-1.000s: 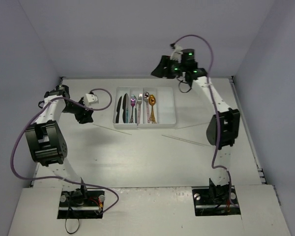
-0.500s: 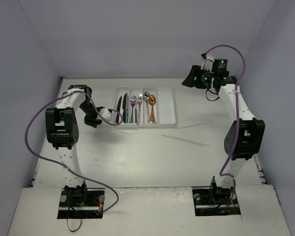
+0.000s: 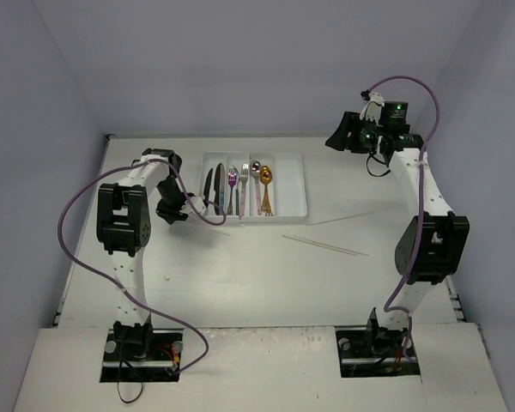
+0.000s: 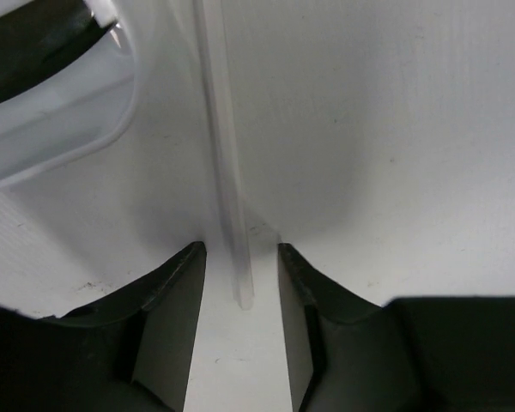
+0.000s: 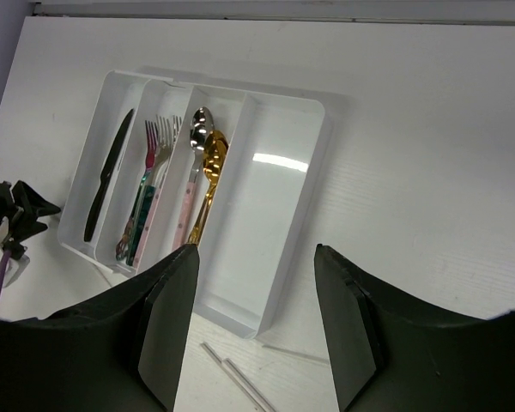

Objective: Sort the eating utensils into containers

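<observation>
The white tray (image 3: pixel 296 184) holds black knives (image 3: pixel 210 189), forks (image 3: pixel 238 187) and a gold spoon (image 3: pixel 265 184); its rightmost compartment (image 5: pixel 270 206) is empty. A thin pale chopstick (image 4: pixel 227 172) lies on the table by the tray's front left corner (image 4: pixel 60 129). My left gripper (image 4: pixel 240 251) is low over the chopstick's near end, its fingers (image 4: pixel 176 292) either side of it and apart from it, open. My right gripper (image 5: pixel 256 257) hangs open and empty, high behind the tray's right end (image 3: pixel 348 137).
Two chopsticks (image 3: pixel 326 245) lie together in front of the tray, also in the right wrist view as pale rods (image 5: pixel 240 382). Another single chopstick (image 3: pixel 342 220) lies right of the tray. Walls enclose the table on three sides.
The left arm came down by the tray's front left corner, and its jaws narrowed around the chopstick. The right arm moved right, away from above the tray's back.
</observation>
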Tool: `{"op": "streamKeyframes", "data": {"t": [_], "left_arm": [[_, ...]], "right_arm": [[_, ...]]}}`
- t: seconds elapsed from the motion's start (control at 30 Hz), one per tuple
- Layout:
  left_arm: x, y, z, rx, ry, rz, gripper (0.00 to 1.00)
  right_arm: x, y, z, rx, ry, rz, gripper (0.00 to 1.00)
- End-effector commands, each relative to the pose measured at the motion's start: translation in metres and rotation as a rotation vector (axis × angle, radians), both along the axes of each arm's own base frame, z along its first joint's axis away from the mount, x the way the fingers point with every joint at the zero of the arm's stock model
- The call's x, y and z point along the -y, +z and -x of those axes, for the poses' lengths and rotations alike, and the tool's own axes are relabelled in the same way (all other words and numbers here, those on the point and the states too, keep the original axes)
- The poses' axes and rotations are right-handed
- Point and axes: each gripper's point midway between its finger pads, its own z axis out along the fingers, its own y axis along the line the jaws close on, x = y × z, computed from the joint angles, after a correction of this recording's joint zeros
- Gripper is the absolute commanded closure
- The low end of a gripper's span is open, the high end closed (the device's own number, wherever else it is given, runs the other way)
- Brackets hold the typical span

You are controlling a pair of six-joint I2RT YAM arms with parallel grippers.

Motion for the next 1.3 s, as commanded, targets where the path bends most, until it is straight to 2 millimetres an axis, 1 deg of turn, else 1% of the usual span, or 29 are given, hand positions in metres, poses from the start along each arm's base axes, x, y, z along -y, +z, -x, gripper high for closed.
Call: {"op": "streamKeyframes", "data": {"t": [0.0,0.13,0.2,0.3,0.33,0.4,0.43,0.5,0.53,0.6,0.63,0.67,0.73,0.77,0.8,0.87,0.97,1.0,1.1,1.17,1.2,1.23,1.27], "left_arm": [[0.001,0.01,0.02,-0.038,0.015,-0.076,0.72],[0.007,0.01,0.035,-0.031,0.036,-0.082,0.81],[0.009,0.007,0.048,-0.023,0.026,-0.096,0.86],[0.015,0.001,0.061,-0.003,0.041,-0.116,0.98],[0.016,-0.001,0.068,-0.011,0.052,-0.121,1.0],[0.022,0.004,0.078,-0.007,0.076,-0.116,1.0],[0.028,0.009,0.083,0.0,0.08,-0.105,1.0],[0.035,0.012,0.098,-0.008,0.087,-0.094,1.0],[0.036,0.013,0.098,-0.008,0.1,-0.094,1.0],[0.05,0.028,0.108,0.02,0.13,-0.059,1.0],[0.058,0.034,0.109,0.029,0.144,-0.044,1.0],[0.063,0.041,0.11,0.034,0.194,-0.021,1.0],[0.079,0.065,0.106,0.058,0.267,0.074,1.0],[0.089,0.079,0.106,0.065,0.299,0.131,1.0],[0.097,0.094,0.105,0.067,0.335,0.185,1.0],[0.113,0.123,0.109,0.069,0.387,0.293,1.0],[0.138,0.154,0.115,0.004,0.478,0.435,1.0],[0.148,0.166,0.117,-0.044,0.526,0.488,1.0],[0.168,0.186,0.121,-0.189,0.65,0.581,1.0],[0.179,0.197,0.112,-0.221,0.711,0.639,1.0],[0.184,0.203,0.109,-0.251,0.758,0.668,1.0],[0.19,0.212,0.105,-0.307,0.84,0.701,1.0],[0.194,0.217,0.103,-0.322,0.864,0.726,1.0]], "right_arm": [[0.011,0.035,0.005,0.104,-0.016,0.023,0.47],[0.015,0.032,0.007,0.099,-0.024,0.03,0.47],[0.017,0.032,0.009,0.1,-0.027,0.032,0.47],[0.019,0.033,0.011,0.102,-0.029,0.037,0.49],[0.019,0.033,0.012,0.1,-0.031,0.038,0.49],[0.021,0.034,0.014,0.101,-0.033,0.04,0.5],[0.021,0.033,0.016,0.1,-0.032,0.04,0.5],[0.022,0.032,0.018,0.098,-0.034,0.042,0.5],[0.022,0.032,0.02,0.095,-0.034,0.042,0.51],[0.023,0.033,0.023,0.096,-0.035,0.043,0.52],[0.023,0.033,0.024,0.098,-0.032,0.042,0.53],[0.025,0.034,0.025,0.1,-0.031,0.04,0.53],[0.025,0.04,0.028,0.115,-0.02,0.035,0.54],[0.025,0.043,0.029,0.124,-0.011,0.032,0.52],[0.025,0.047,0.03,0.134,0.004,0.029,0.47],[0.03,0.053,0.031,0.151,0.014,0.019,0.35],[0.032,0.06,0.032,0.165,0.027,0.006,0.26],[0.033,0.061,0.033,0.168,0.036,-0.001,0.22],[0.023,0.066,0.037,0.171,0.081,-0.038,0.15],[0.012,0.07,0.04,0.173,0.119,-0.062,0.12],[0.005,0.073,0.041,0.176,0.144,-0.076,0.11],[-0.006,0.079,0.044,0.184,0.181,-0.093,0.1],[-0.015,0.086,0.046,0.199,0.219,-0.105,0.1]]}}
